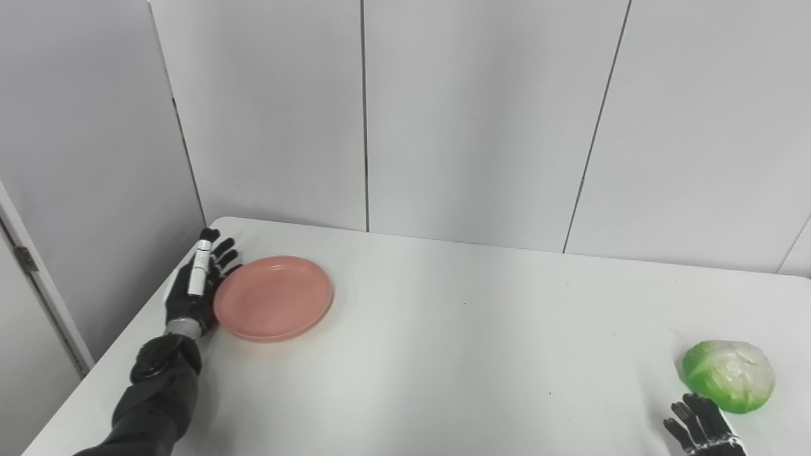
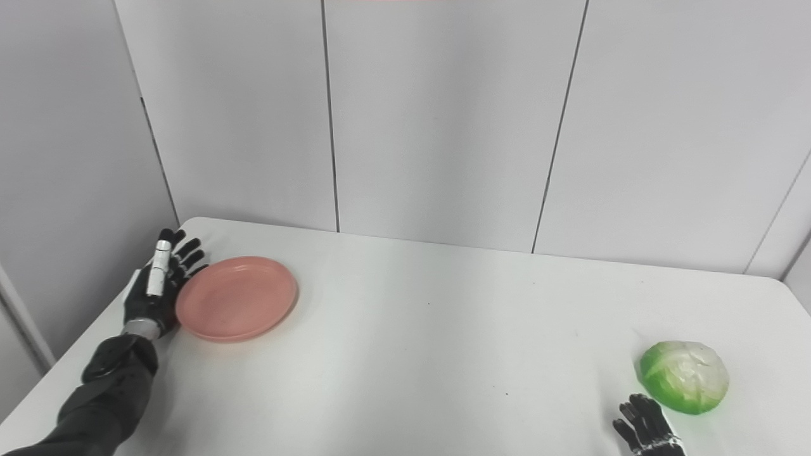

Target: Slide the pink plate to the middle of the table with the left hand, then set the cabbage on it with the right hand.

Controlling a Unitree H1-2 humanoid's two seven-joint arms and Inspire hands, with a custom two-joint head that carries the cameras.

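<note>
My open left hand (image 1: 193, 288) touches the plate (image 1: 274, 297); it looks light and slippery, so I'd push its rim. My right hand (image 1: 700, 427) is open beside the cabbage (image 1: 728, 375).

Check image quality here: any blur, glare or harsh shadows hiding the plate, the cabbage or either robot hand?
Left eye view: even, soft light; pink plate and left robot hand sharp, faint shadows only. Right eye view: cabbage slightly washed out on its pale top; right robot hand cropped by the bottom edge; table shows no glare.
</note>
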